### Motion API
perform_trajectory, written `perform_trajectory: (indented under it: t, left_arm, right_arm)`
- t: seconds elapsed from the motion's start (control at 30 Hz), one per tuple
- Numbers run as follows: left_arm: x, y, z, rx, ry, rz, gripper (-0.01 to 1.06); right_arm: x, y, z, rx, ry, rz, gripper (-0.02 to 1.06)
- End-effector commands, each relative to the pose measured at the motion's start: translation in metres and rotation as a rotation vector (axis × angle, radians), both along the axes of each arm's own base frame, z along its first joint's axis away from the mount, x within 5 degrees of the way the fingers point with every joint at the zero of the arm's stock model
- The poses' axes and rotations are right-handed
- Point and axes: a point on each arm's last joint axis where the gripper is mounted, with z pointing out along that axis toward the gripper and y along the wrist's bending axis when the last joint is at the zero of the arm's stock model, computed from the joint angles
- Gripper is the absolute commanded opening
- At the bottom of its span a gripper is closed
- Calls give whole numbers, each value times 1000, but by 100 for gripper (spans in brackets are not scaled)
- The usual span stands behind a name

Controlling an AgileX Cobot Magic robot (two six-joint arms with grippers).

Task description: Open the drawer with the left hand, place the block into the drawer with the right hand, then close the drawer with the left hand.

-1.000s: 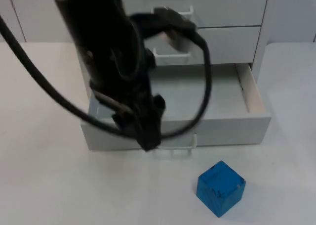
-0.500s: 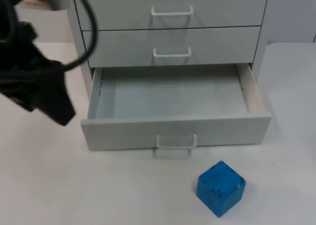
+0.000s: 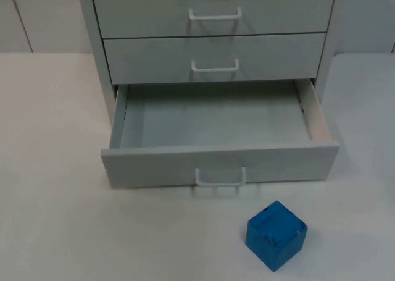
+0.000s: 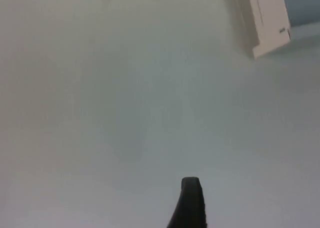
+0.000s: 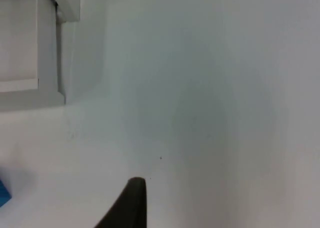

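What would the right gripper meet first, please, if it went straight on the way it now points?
Probably the bare table: the right wrist view looks past a fingertip onto white surface. The drawer front and the block lie off to one side of that line, though depth is hard to judge.

Open drawer (image 3: pixel 216 117) cavity unobstructed from above (handle (image 3: pixel 220 177) jutting forward), block (image 3: pixel 276 234) just before it

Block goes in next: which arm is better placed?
Right, probably. The block lies right of the open drawer's handle, and its blue edge shows near the right hand's fingertip.
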Motion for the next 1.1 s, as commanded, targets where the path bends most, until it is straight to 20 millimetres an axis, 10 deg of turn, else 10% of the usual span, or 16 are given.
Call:
perform_trajectory:
  t: [0.0, 0.83, 1.07]
  left_arm:
    - [-12, 3, 11, -5, -67, 55, 67]
    - [-68, -4, 51, 134, -352, 99, 67]
    - [-85, -10, 54, 82, -361, 52, 105]
  right_arm:
    - [-1, 1, 1, 9, 2, 1, 105]
    - [-2, 3, 0, 47, 11, 5, 105]
    - [-5, 14, -2, 94, 55, 136, 105]
